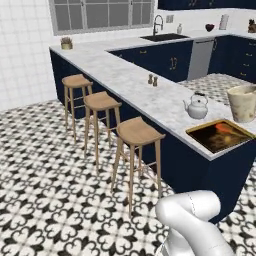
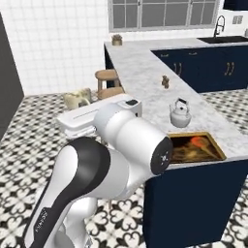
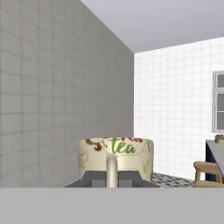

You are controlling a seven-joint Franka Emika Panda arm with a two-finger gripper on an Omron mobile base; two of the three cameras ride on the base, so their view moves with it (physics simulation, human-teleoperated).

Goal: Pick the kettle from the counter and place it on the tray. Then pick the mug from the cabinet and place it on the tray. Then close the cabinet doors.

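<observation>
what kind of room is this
A rendered home kitchen, most likely. A marble counter on navy cabinets wraps round to a sink with a tall faucet under a window, wooden bar stools line its outer side, and a white kettle stands beside a tray.

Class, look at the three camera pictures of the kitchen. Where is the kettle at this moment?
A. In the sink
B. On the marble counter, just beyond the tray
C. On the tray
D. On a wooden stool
B. The kettle stands on the marble counter, just past the far rim of the tray, apart from it; the right base view shows the same.
</observation>
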